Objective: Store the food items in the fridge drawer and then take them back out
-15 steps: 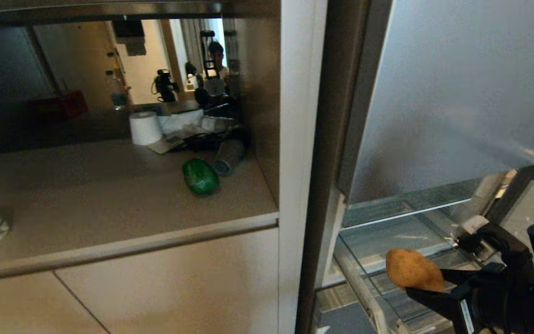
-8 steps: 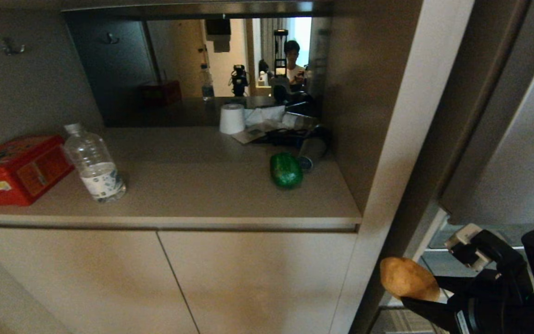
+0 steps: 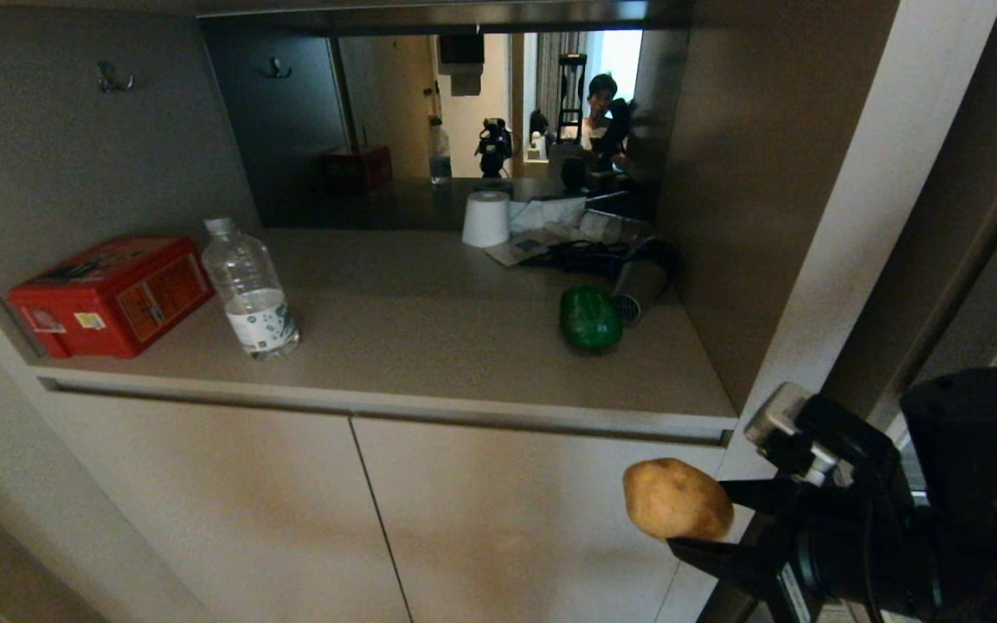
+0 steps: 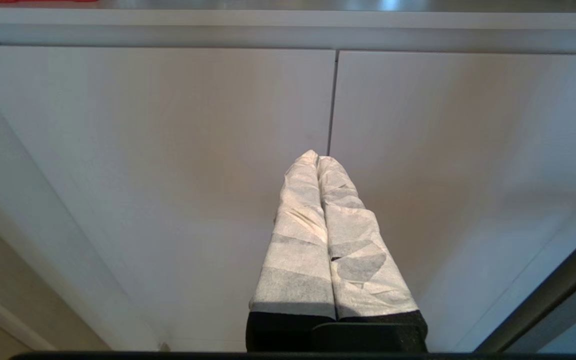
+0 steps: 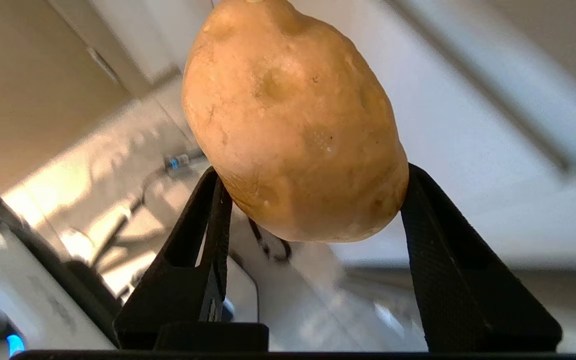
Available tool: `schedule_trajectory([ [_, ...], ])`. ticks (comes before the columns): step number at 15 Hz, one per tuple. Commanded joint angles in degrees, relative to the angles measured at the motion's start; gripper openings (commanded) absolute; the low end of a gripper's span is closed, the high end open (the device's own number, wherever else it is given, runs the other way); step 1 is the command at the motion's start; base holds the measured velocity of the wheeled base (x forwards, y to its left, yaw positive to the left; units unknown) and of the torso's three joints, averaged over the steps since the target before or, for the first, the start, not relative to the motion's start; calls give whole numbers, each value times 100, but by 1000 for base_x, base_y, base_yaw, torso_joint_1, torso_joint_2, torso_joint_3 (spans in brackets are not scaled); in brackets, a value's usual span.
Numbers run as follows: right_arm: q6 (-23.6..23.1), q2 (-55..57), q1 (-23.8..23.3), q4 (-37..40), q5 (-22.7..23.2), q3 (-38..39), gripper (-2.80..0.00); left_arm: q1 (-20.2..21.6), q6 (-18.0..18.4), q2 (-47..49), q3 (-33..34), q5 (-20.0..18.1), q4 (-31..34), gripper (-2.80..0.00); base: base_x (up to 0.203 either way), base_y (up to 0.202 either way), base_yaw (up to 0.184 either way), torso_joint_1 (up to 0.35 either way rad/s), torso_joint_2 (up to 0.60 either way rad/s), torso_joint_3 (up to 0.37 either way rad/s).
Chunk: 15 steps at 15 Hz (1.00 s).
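You have a potato [image 3: 677, 500] with matt, pitted tan skin, clamped between the right gripper's [image 5: 313, 210] matt black textured plastic fingers [image 5: 438, 235]. On the counter [image 3: 429, 346], a matt speckled stone-like top, the pepper [image 3: 590, 318] shows glossy green. Left of the pepper stand a clear plastic bottle [image 3: 251, 289] with a paper label and a red printed tin [image 3: 113, 294]. Below the counter, the cabinet doors [image 3: 291, 510] look smooth, satin beige. The left gripper's [image 4: 317, 158] fingers are wrapped in white crinkled cloth-like tape.

Black right gripper [image 3: 706, 528] with ribbed triangular fingers [image 5: 448, 250]; left gripper [image 4: 318, 160] fingers wrapped in creased white tape.
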Motion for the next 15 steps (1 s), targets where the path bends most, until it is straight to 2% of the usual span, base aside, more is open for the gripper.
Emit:
schedule_trajectory([
  [1, 25, 502, 111, -18, 3, -492, -280, 3, 0, 4, 62, 2, -3, -280, 0, 0, 0, 0, 0, 0],
  [6, 436, 1965, 229, -16, -82, -2348, -280, 3, 0, 4, 62, 2, -3, -280, 0, 0, 0, 0, 0, 0],
  [12, 657, 3656, 425, 63, -1148, -4334, -280, 3, 0, 4, 62, 2, -3, -280, 0, 0, 0, 0, 0, 0],
  [15, 687, 3946, 415, 513, -1252, -4967, -280, 3, 0, 4, 62, 2, -3, -280, 0, 0, 0, 0, 0, 0],
])
